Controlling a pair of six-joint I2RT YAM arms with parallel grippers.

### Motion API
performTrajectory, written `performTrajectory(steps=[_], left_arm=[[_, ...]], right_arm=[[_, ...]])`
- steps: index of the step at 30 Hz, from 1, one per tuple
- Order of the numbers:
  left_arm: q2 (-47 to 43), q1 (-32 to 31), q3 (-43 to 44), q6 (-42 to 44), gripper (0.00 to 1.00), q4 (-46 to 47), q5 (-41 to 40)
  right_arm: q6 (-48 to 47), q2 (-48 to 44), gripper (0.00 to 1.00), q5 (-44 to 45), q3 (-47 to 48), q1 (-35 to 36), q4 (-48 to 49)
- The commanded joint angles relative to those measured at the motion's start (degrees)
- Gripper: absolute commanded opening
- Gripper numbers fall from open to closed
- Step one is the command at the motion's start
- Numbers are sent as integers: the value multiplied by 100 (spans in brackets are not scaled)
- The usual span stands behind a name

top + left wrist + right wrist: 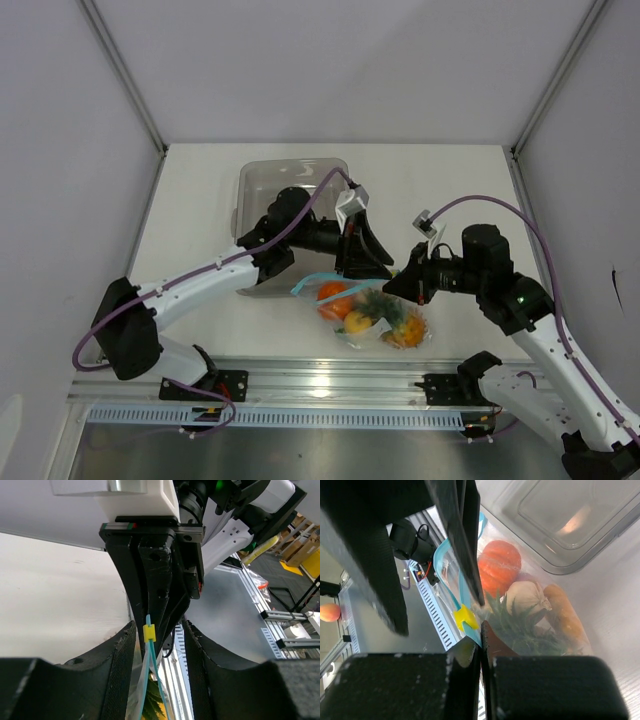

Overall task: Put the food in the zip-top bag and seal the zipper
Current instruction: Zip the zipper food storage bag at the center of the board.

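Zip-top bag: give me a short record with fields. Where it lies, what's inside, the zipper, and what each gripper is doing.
location: zip-top bag on the table, between the clear tray and the arm bases
contents: orange pumpkin, white garlic bulb, green sprig, yellow lemon
zipper: light blue, yellow slider on it
right gripper: shut on the zipper beside the slider
left gripper: open, fingers either side of the zipper

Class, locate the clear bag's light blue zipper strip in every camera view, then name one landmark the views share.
Top external: zipper at centre, curving along the bag's upper-left edge.
Left wrist: zipper at bottom centre, hanging under the yellow slider.
Right wrist: zipper left of centre, looping beside the orange pumpkin.
Shared landmark: the green leafy sprig.
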Motion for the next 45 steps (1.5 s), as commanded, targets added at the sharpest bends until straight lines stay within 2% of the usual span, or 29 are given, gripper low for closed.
performTrajectory(steps=[1, 10, 14, 22, 23, 24, 33, 37, 45], left_arm=[[35, -187, 313, 388, 46, -382, -194], [35, -372, 419, 898, 45, -1006, -625], [62, -372, 445, 881, 31, -1067, -686], [106, -372, 481, 854, 10, -1085, -678], [106, -372, 481, 854, 2, -1094, -686], [106, -372, 481, 846, 1, -1094, -678], [1, -336, 428, 1012, 1, -1620, -739], [-166, -223, 113, 1004, 1, -1648, -626], [-316, -90, -214, 899, 1, -1446, -362]], right_arm=[[29, 0, 0, -168, 123, -21, 288], [100, -35, 0, -98, 202, -21, 253], [118, -44, 0, -81, 193, -21, 235], [91, -70, 0, -2, 220, -21, 174], [91, -70, 0, 51, 220, -21, 156], [91, -79, 0, 86, 220, -21, 147], [609, -650, 0, 719, -26, -21, 569], [794, -931, 0, 1140, -61, -21, 596], [838, -985, 0, 887, -211, -21, 683]])
